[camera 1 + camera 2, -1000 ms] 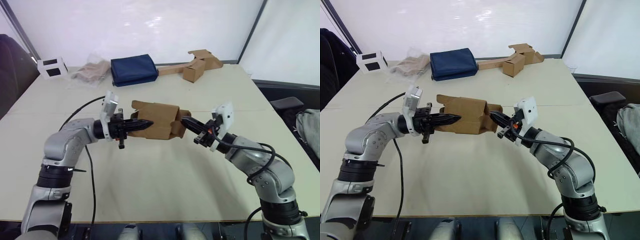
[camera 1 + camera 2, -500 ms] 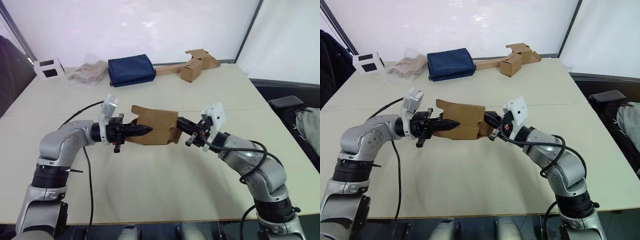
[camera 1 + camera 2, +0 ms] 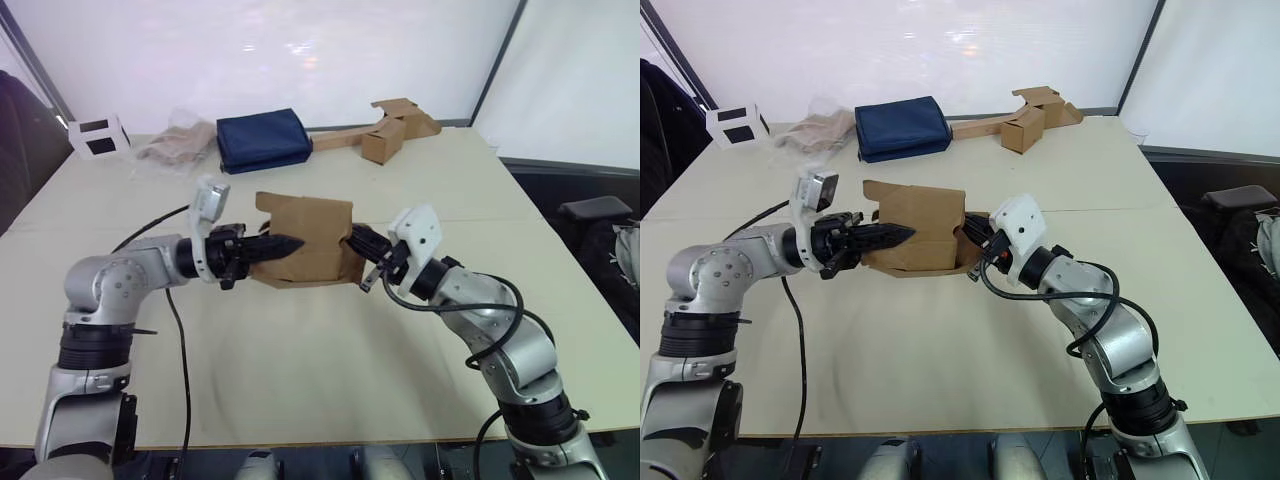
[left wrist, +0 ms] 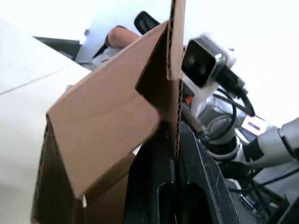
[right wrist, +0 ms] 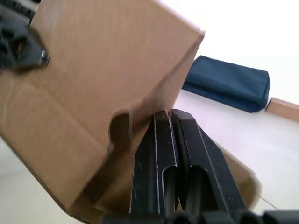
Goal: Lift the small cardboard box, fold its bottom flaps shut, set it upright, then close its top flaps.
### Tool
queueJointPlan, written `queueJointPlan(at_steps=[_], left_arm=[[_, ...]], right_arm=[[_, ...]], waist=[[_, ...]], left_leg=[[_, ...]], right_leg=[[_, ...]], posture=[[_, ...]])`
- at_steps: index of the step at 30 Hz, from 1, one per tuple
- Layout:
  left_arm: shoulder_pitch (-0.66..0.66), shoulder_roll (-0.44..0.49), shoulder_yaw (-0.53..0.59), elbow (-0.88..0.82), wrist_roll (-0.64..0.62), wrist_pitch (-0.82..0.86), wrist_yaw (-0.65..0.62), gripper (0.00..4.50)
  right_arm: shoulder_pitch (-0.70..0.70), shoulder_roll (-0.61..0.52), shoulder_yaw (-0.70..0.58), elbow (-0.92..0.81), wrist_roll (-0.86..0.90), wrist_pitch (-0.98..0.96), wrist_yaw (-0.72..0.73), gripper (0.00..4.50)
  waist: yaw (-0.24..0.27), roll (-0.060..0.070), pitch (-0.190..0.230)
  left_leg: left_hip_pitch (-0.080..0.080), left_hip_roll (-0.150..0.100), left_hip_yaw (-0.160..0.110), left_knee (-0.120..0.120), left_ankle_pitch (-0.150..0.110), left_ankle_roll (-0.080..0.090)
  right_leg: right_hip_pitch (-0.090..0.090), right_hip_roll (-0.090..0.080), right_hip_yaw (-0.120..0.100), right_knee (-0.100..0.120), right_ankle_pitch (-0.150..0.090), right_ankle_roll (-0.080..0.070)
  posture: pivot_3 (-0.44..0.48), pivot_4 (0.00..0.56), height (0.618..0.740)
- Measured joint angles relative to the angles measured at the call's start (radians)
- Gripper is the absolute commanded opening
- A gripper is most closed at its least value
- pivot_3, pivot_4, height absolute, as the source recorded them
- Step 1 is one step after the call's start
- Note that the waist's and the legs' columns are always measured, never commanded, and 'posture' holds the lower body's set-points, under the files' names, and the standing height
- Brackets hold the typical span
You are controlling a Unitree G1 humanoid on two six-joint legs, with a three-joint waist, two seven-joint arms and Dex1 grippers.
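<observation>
holding the small cardboard box up off the table, roughly mid-table and between the two arms. the left gripper comes in from the robot's left and its black fingers are pinched on a thin cardboard panel of the box; in the left wrist view you can see the corrugated edge of that panel sandwiched right between the two fingers. the right gripper is at the opposite end of the box, fingers pressed together with no gap in the right wrist view, and their tips are against a curved flap at that end. can't tell if any cardboard is actually caught between them or if they're just pushing on it. the box sits tilted, with one flap sticking up at the far left corner and a lower panel hanging out along the underside.

back of the table has a folded navy blue cloth, a crumpled clear plastic bag beside it, a small white cube with black squares at the far left corner, and another brown box on a long cardboard strip off to the far right.
</observation>
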Motion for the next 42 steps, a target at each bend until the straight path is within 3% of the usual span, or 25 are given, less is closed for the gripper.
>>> queueJointPlan(at_steps=[5, 14, 24, 42], left_arm=[[-0.005, 0.003, 0.001, 0.033, 0.018, -0.030, 0.006, 0.00], [-0.032, 0.009, -0.002, 0.059, 0.046, -0.066, -0.001, 0.00], [-0.052, -0.009, -0.002, 0.050, 0.019, -0.040, 0.002, 0.00], [-0.039, -0.010, 0.001, 0.001, -0.042, 0.017, 0.042, 0.00]], right_arm=[[0.054, -0.044, -0.054, -0.025, 0.046, 0.019, 0.054, 0.07], [0.181, -0.092, -0.239, -0.081, 0.307, 0.214, 0.094, 0.07], [0.206, -0.029, -0.141, -0.054, 0.276, 0.202, 0.061, 0.07], [0.119, -0.017, -0.133, -0.073, 0.338, 0.212, 0.086, 0.07]], waist=[[0.004, 0.000, 0.000], [0.000, 0.000, 0.000], [0.000, 0.000, 0.000], [0.000, 0.000, 0.000]], left_leg=[[0.000, 0.000, 0.000, 0.000, 0.000, 0.000], [0.000, 0.000, 0.000, 0.000, 0.000, 0.000], [0.000, 0.000, 0.000, 0.000, 0.000, 0.000], [0.000, 0.000, 0.000, 0.000, 0.000, 0.000]], right_leg=[[0.001, 0.000, 0.000, 0.000, 0.000, 0.000], [0.001, 0.000, 0.000, 0.000, 0.000, 0.000], [0.000, 0.000, 0.000, 0.000, 0.000, 0.000], [0.000, 0.000, 0.000, 0.000, 0.000, 0.000]], posture=[[0.000, 0.150, 0.740], [0.000, 0.150, 0.740], [0.000, 0.150, 0.740], [0.000, 0.150, 0.740]])
